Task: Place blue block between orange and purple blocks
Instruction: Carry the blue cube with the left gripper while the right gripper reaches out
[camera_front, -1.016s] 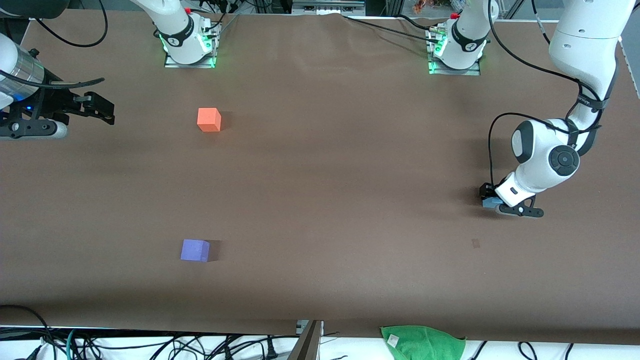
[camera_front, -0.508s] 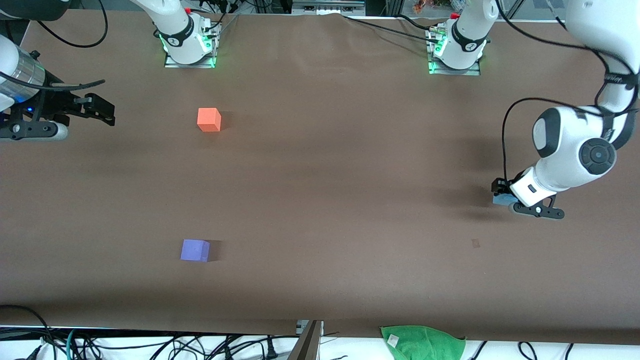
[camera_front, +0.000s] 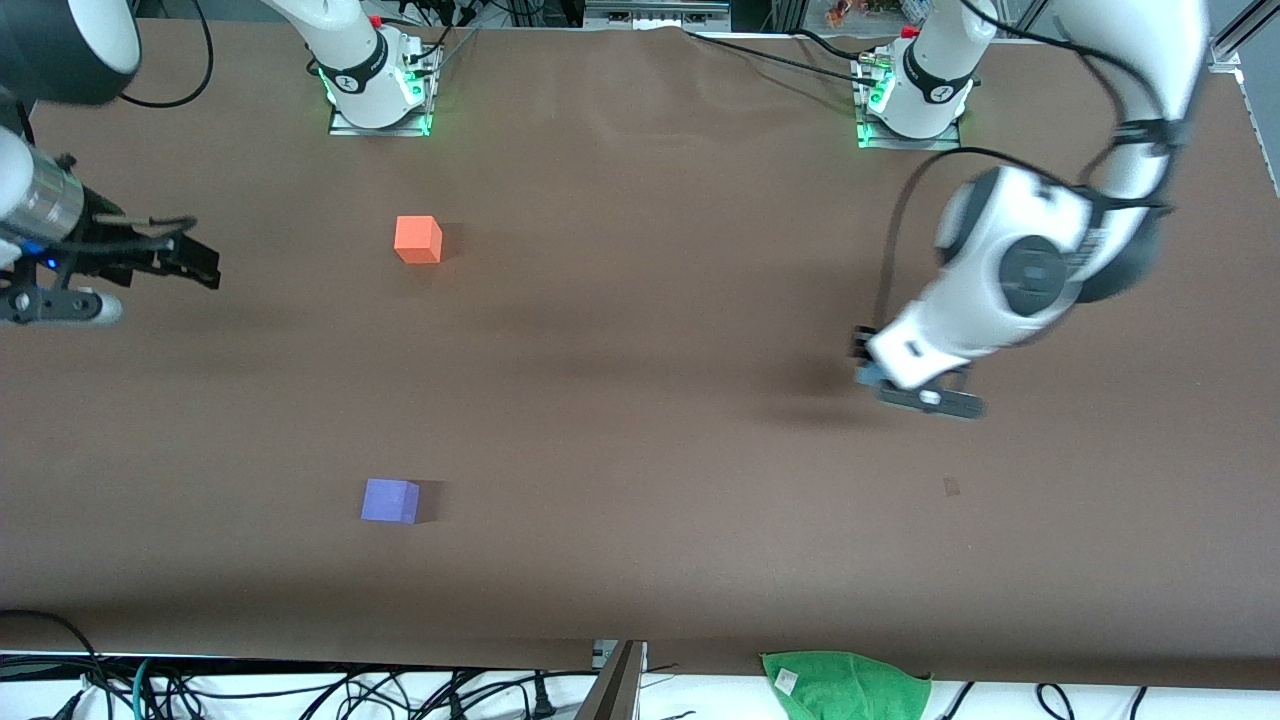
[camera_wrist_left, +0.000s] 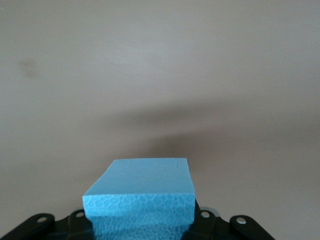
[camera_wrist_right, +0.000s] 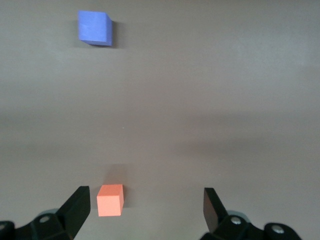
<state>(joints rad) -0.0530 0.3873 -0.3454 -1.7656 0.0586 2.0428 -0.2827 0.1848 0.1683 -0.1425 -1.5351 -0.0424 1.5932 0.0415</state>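
Left pincer (camera_front: 868, 376) grips the sky-blue, pebbly-faced blue block (camera_wrist_left: 141, 199) above the table.

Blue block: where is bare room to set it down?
The table between the orange block and the purple block is bare. The left pincer holds the blue block; the right pincer hangs open beside that gap.

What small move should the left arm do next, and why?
Probably carry the blue block on across the table toward the right arm's end. The left gripper holds it in the air, well away from the gap between the orange block and the purple block. That gap looks free. The right gripper waits open, aside.
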